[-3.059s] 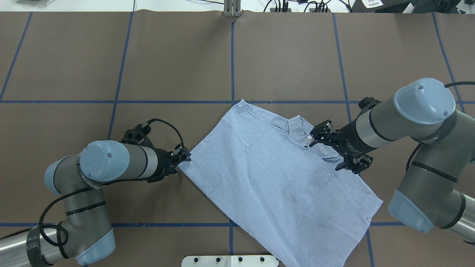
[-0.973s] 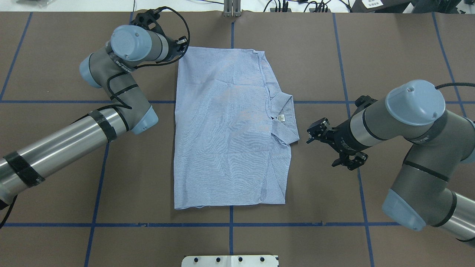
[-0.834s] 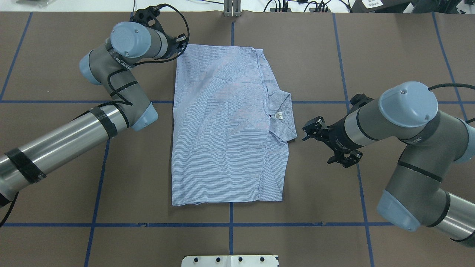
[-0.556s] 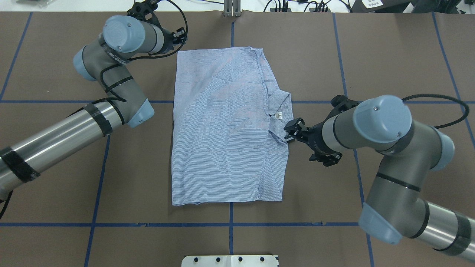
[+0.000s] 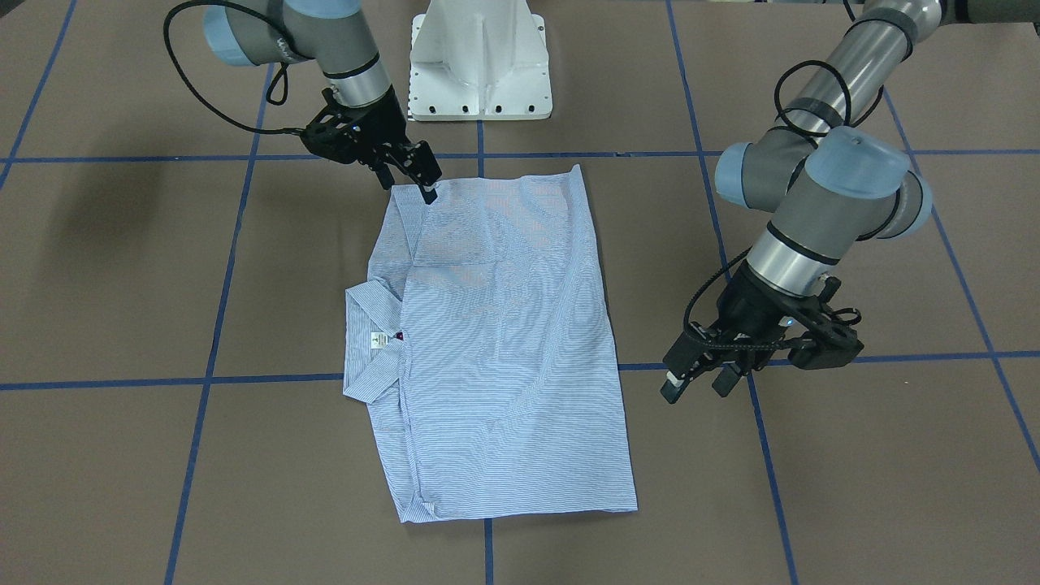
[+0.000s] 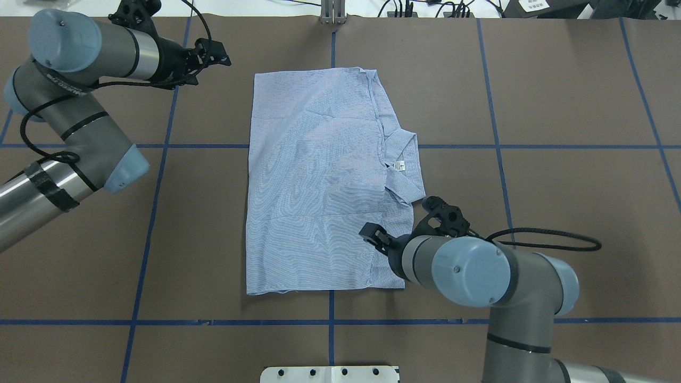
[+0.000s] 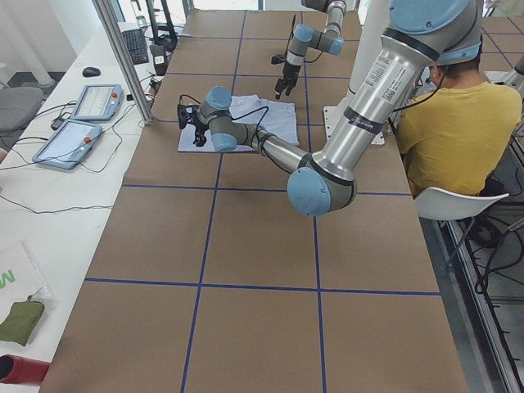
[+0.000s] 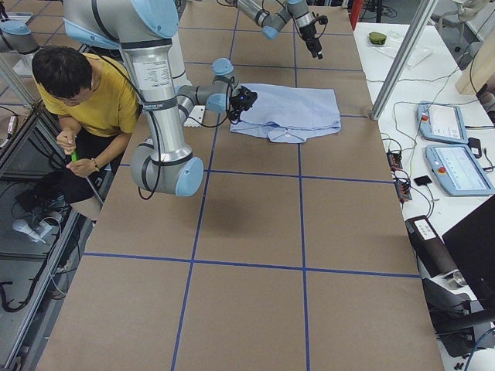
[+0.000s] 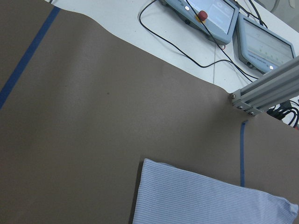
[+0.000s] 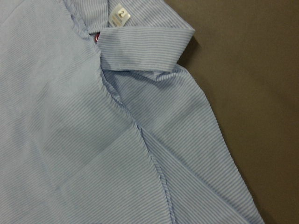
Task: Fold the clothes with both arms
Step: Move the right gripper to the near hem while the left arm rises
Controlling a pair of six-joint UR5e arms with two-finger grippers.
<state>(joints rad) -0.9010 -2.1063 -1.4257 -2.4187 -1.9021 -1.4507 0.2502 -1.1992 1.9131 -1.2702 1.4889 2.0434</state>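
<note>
So the right end effector [image 5: 410,177] is spread open with nothing in it, sitting over the shirt [image 6: 314,181] near its robot-side right corner. From overhead its own wrist hides most of the fingers. The left end effector [image 6: 215,52] is open too, off beside the far left corner, not touching. The shirt lies folded flat mid-desk [image 6: 558,80], collar [image 5: 366,341] sticking out on the robot's right. The neck label [image 10: 119,14] has a "2" on it. Brown desk shows all around the shirt.
</note>
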